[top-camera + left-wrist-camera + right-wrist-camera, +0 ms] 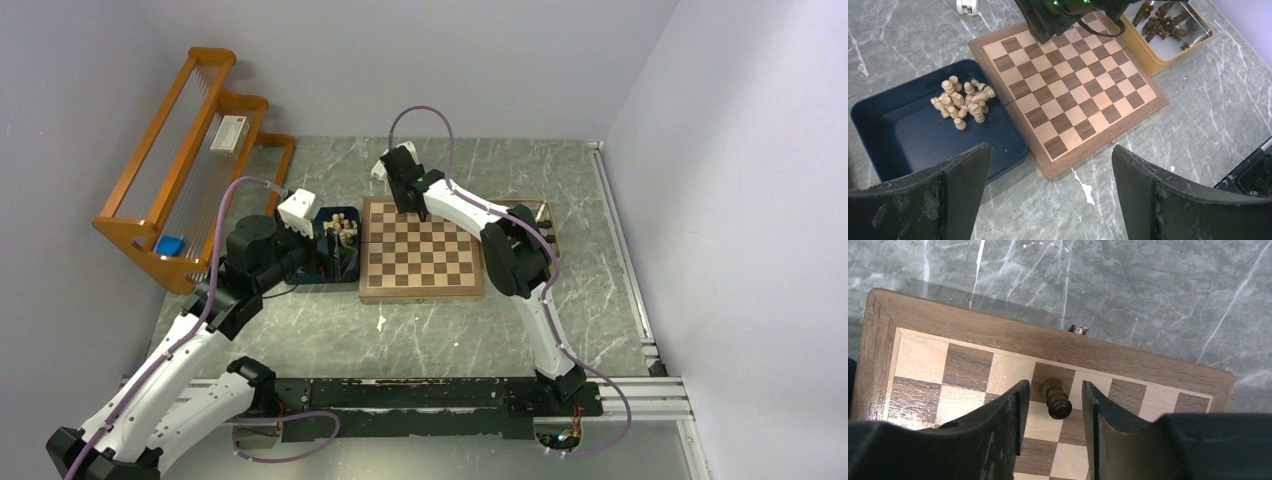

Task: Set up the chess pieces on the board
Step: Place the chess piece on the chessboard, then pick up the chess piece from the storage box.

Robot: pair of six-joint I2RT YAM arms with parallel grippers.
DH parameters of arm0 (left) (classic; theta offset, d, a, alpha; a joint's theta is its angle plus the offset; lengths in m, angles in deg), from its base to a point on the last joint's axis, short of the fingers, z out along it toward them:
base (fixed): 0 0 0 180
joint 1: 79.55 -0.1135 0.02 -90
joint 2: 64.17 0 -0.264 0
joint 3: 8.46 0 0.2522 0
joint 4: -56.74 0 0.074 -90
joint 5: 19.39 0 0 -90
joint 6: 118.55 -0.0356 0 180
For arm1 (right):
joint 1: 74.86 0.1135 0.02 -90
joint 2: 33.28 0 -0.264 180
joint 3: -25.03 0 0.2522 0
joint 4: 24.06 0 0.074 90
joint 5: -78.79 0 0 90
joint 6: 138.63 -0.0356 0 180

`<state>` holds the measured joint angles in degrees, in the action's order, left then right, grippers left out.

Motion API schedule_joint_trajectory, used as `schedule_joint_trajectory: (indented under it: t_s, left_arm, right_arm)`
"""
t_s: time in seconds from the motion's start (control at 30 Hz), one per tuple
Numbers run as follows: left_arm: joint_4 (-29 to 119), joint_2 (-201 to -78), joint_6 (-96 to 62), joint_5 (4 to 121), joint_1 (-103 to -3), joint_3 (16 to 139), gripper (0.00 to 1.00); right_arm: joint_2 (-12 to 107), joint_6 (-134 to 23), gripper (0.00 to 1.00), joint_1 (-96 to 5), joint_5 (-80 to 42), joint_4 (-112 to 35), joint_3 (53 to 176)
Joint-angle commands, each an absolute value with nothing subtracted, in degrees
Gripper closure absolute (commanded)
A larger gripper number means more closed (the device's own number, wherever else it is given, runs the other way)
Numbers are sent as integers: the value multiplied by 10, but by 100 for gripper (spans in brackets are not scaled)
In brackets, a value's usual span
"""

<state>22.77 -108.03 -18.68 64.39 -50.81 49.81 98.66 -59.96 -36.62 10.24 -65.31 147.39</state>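
Dark piece [1055, 400] upright on board [998, 335], axis vertical

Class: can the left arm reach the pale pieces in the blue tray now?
Probably yes: the left gripper hangs open near the blue tray, the pale pieces lie uncovered, and the right gripper is over the board.

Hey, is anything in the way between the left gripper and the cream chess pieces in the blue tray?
Nothing visible. The left gripper hovers open near the blue tray, and the cream chess pieces lie heaped, uncovered, on its board side. The right gripper is at the board's far edge.
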Motion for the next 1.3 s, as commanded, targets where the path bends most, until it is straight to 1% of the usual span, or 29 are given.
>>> schedule_joint_trajectory:
  t_s: [0.0,0.13,0.23,0.3,0.4,0.47,0.57,0.67,0.77,0.83,1.0,1.13,1.27]
  left_arm:
    - [230,-1073,-191,649,-505,501,5]
    - [230,-1075,-191,649,-505,501,5]
    - [230,-1073,-191,651,-505,501,5]
    - [230,-1073,-191,651,-505,501,5]
    - [230,-1073,-191,652,-505,500,5]
    - [232,-1073,-191,649,-505,500,5]
    - [233,-1074,-191,645,-505,499,5]
    - [234,-1074,-191,644,-505,499,5]
    - [233,-1074,-191,643,-505,499,6]
    - [233,-1075,-192,642,-505,499,5]
    - [234,-1079,-192,643,-505,500,5]
    - [232,-1079,-192,647,-505,499,5]
    - [232,-1081,-192,650,-505,500,5]
  right_arm:
    - [965,-601,50,-365,112,-665,1502]
    - [939,-603,34,-364,101,-674,1503]
    - [892,-603,29,-365,97,-677,1482]
    - [856,-603,29,-368,99,-678,1453]
    - [796,-601,33,-380,111,-674,1395]
    - [756,-596,39,-393,121,-667,1351]
    - [705,-592,52,-423,131,-657,1294]
    - [663,-584,59,-463,120,-640,1239]
    - [635,-565,65,-511,83,-614,1185]
    - [629,-553,66,-540,66,-604,1156]
    - [623,-522,66,-595,27,-556,1107]
    - [650,-512,66,-643,2,-544,1102]
    - [663,-507,65,-669,-22,-520,1098]
